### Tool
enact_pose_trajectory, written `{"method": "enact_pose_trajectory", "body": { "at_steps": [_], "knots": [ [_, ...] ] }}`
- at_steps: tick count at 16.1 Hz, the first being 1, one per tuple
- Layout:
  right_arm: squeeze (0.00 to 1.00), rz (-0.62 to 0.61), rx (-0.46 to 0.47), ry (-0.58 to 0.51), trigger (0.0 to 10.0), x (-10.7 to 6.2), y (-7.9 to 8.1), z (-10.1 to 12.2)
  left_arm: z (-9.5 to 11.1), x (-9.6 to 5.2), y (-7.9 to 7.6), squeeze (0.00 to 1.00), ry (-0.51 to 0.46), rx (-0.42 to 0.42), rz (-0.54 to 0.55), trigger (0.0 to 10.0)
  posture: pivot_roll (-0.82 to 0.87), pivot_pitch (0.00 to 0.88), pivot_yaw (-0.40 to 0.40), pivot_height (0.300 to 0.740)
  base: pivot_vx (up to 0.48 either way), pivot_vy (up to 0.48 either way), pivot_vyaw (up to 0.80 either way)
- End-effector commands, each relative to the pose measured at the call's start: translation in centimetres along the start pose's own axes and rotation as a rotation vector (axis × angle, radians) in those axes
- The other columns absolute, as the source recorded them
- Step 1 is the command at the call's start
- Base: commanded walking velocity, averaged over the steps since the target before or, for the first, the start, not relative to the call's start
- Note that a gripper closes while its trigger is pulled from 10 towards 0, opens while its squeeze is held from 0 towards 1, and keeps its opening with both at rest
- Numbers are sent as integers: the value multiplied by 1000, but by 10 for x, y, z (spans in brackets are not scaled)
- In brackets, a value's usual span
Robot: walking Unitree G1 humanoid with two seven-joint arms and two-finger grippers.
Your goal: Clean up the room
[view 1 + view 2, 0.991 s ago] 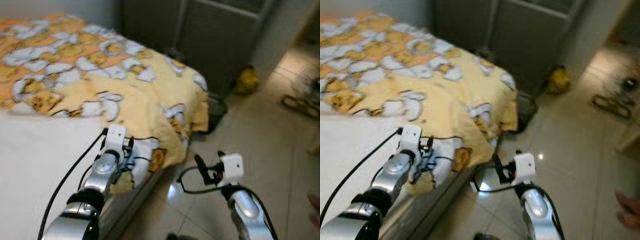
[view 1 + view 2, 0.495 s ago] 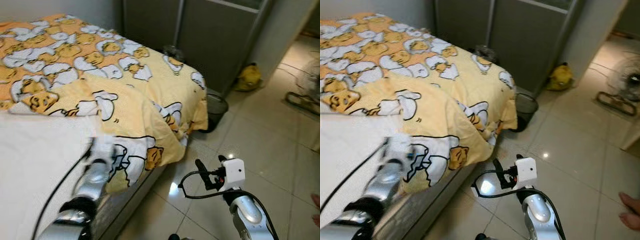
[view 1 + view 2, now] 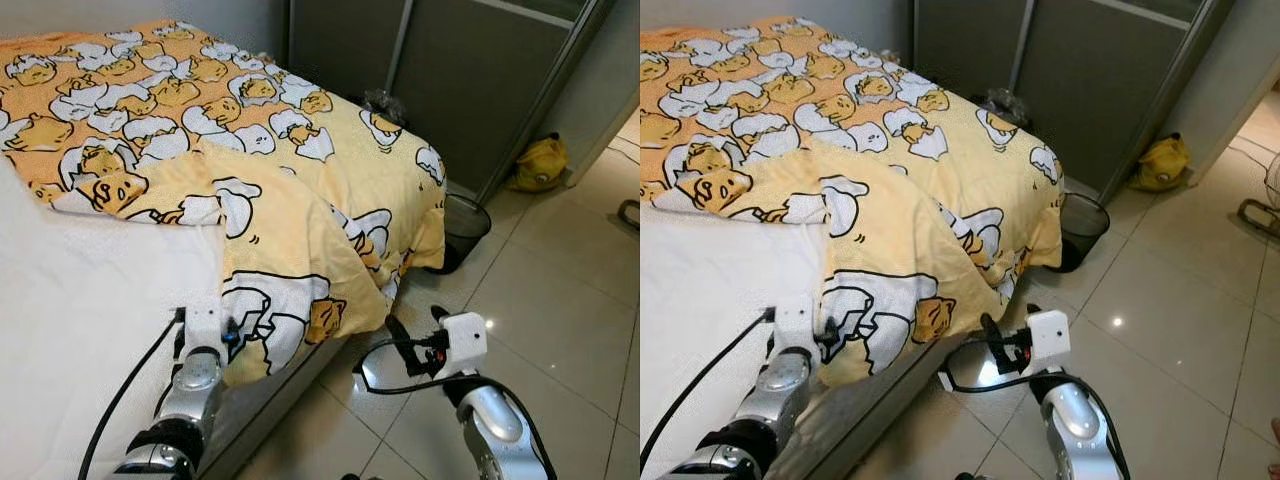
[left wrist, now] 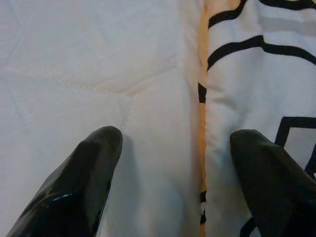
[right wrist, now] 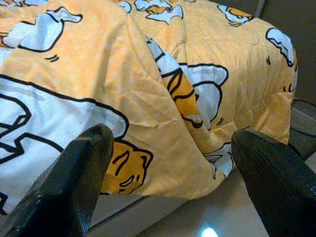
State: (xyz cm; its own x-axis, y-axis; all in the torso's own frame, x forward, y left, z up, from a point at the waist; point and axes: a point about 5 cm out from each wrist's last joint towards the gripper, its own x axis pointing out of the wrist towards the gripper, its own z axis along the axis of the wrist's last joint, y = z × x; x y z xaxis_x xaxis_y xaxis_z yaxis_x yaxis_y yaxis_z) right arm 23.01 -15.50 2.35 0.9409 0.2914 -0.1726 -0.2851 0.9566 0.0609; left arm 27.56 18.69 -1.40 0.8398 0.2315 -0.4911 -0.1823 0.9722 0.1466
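Yellow blanket (image 3: pixel 290 230) bunched over bed's foot corner, a flap hanging toward the floor. Left gripper (image 4: pixel 170 163) now down on white sheet (image 3: pixel 90 320) at blanket's edge, fingers spread, straddling hem. Right gripper (image 3: pixel 415 335) released, hovering beside bed edge. Likely pre-grasp for straightening.

Bed (image 3: pixel 60 330) takes the left and centre of the frame, running from the lower left to the upper middle. Duvet (image 3: pixel 290 200) lies on it across the upper half, its folded edge draped over the bed's right side, down toward the floor (image 3: pixel 560 310). Left gripper (image 4: pixel 170 163) at lower left, fingers spread over the sheet and the duvet's edge. Right gripper (image 3: pixel 415 335) at lower centre-right, over the floor, just beside the hanging duvet. Waste bin (image 3: pixel 463 222) on the floor at the bed's far corner, right of centre. Behind it, wardrobe (image 3: pixel 470 80) along the upper edge. Bag (image 3: pixel 538 165) on the floor at upper right, beside the wardrobe.
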Motion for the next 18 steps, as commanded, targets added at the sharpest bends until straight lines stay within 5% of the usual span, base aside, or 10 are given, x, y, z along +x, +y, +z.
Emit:
{"method": "enact_pose_trajectory", "body": {
  "at_steps": [1,5,8,11,18],
  "knots": [
    [0,1,4,-8,10000,0,-2,3,4,1,-4,0,-5,-23,-10,10000,13,0,-76,740,0,0,0],
    [0,5,-2,-1,10000,-3,-1,2,11,2,-6,0,-39,-4,-33,10000,1,0,-70,740,0,0,0],
    [0,9,-5,10,10000,-7,0,-1,18,-3,-19,0,-159,131,-126,10000,3,0,-63,740,0,0,0],
    [0,10,-8,9,10000,-6,0,-1,11,-8,-23,0,-182,197,-182,10000,10,0,-64,740,0,0,0],
    [0,41,-53,-10,10000,-6,0,6,-9,-4,-19,0,-7,189,-131,10000,-10,0,-77,740,0,0,0]
  ]
}}
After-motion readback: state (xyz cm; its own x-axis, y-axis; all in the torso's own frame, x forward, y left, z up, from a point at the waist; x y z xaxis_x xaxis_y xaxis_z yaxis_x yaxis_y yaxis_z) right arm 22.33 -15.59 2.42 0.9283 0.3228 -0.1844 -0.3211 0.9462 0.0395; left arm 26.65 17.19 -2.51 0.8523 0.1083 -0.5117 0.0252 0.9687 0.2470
